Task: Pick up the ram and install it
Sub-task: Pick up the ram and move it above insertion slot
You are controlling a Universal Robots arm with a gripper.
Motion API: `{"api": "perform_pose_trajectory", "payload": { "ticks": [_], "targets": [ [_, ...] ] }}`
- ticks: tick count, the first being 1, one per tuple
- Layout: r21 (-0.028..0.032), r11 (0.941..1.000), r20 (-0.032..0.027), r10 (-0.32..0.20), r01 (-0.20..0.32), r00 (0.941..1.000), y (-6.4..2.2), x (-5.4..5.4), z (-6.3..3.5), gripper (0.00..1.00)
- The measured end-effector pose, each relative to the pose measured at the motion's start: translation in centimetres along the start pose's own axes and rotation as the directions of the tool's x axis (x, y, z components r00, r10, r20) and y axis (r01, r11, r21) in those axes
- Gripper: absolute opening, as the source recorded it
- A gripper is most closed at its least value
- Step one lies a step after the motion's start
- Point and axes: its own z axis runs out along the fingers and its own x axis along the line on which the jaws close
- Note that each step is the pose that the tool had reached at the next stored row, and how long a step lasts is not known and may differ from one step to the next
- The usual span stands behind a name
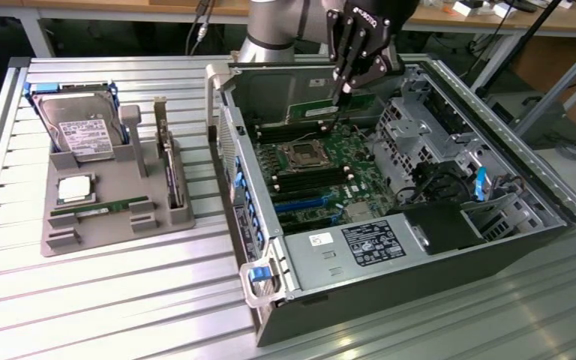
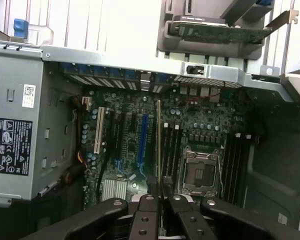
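Ram stick: long, thin green circuit-board ram stick (image 1: 318, 112) hangs inside the open black tower computer case (image 1: 398, 300), at the far end of the green motherboard (image 1: 318, 161); edge-on in the wrist view (image 2: 158, 140)
End effector: black two-finger gripper (image 1: 344, 96) (image 2: 160, 186) is pressed together on the ram stick, pinching its flat faces at the upper edge
Nearby: square silver processor socket (image 2: 200, 170) just beside the stick's line; black memory slots (image 2: 235, 160) on the socket's other side
Tray: grey moulded parts tray (image 1: 108, 225) on the exterior view's left, well apart, carrying a second green stick (image 1: 98, 208)
Handling, judged: light, stiff, thin, and fragile at chips and contact edge; smooth faces could swivel in a narrow pinch; best held by the long upper edge near the middle, keeping the contacts free
Hard to make out: the stick's lower edge, whether it touches the board, which slot it lines up with, slot latches, the chips
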Motion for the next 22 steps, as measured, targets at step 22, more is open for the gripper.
{"api": "perform_pose_trajectory", "payload": {
  "ticks": [22],
  "targets": [
    [0.0000,1.0000,-0.0004,0.000,0.000,1.0000,-5.13,0.6,-0.22,0.13]
  ]
}}
